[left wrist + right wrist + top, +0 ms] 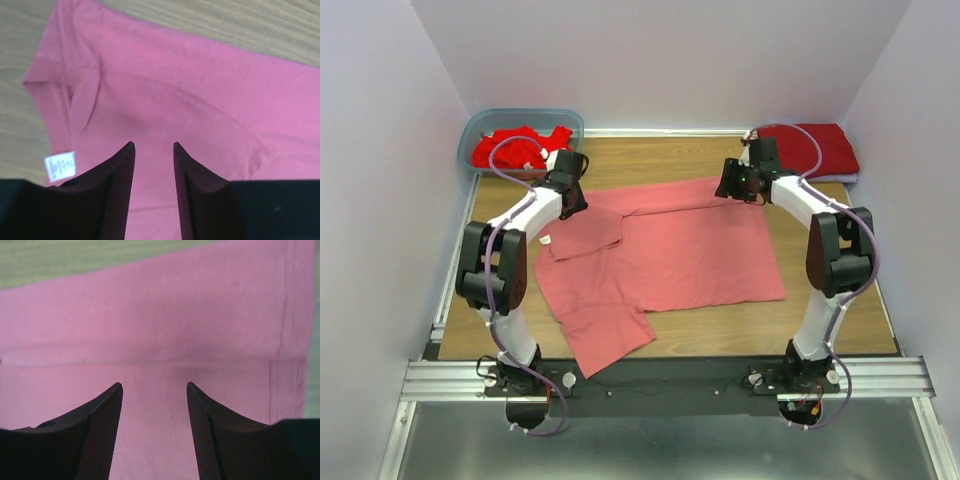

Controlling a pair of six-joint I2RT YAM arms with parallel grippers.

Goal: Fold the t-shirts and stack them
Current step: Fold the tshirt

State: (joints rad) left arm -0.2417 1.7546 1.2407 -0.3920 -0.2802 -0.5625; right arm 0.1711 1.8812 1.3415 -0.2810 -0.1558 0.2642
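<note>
The pink tee (670,250) lies spread mid-frame on the worktop (720,335). The left end effector (153,144) and the right end effector (154,384) hover over it, both released, gripping nothing.

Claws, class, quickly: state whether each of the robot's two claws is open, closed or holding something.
Left claw: open, holding nothing, over the salmon-pink t-shirt.
Right claw: open, holding nothing, over the same t-shirt.

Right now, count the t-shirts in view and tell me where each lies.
3 distinguishable: salmon-pink t-shirt spread flat, centre; crimson t-shirt folded at the far right corner; bright red t-shirt crumpled in the tub, far left. That heap may hide more.
</note>
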